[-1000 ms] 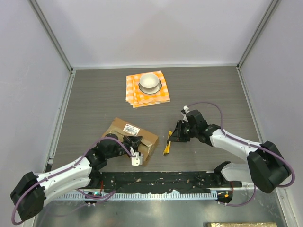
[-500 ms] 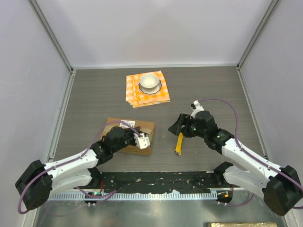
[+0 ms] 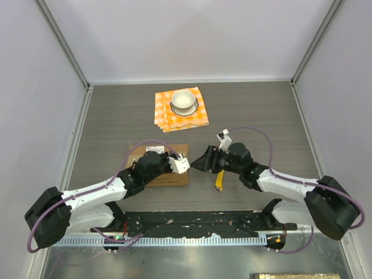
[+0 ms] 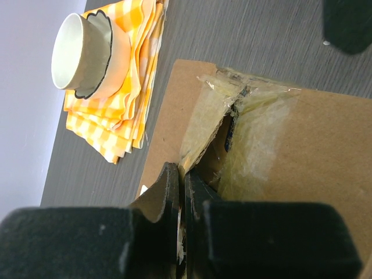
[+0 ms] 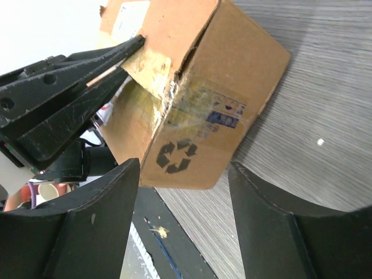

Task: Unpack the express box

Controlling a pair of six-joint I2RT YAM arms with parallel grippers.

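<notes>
The express box (image 3: 167,179) is a brown carton with a white label, lying left of centre on the table. In the left wrist view the express box (image 4: 314,133) shows torn glossy tape along its top seam. My left gripper (image 3: 176,164) is at the box's right end, and the left gripper (image 4: 181,174) is shut on a thin flap edge there. My right gripper (image 3: 200,163) stands open just right of the box, apart from it. Seen from the right gripper (image 5: 183,168), the express box (image 5: 232,64) shows its end face with a recycling mark, ahead of the open jaws.
A yellow utility knife (image 3: 219,179) lies on the table under the right arm. A white bowl (image 3: 183,100) sits on a folded orange checked cloth (image 3: 174,119) at the back. A black rail (image 3: 192,224) runs along the near edge.
The right gripper has opened and the yellow knife now lies on the table; it then swung left toward the box. The left arm has turned and shifted the box.
</notes>
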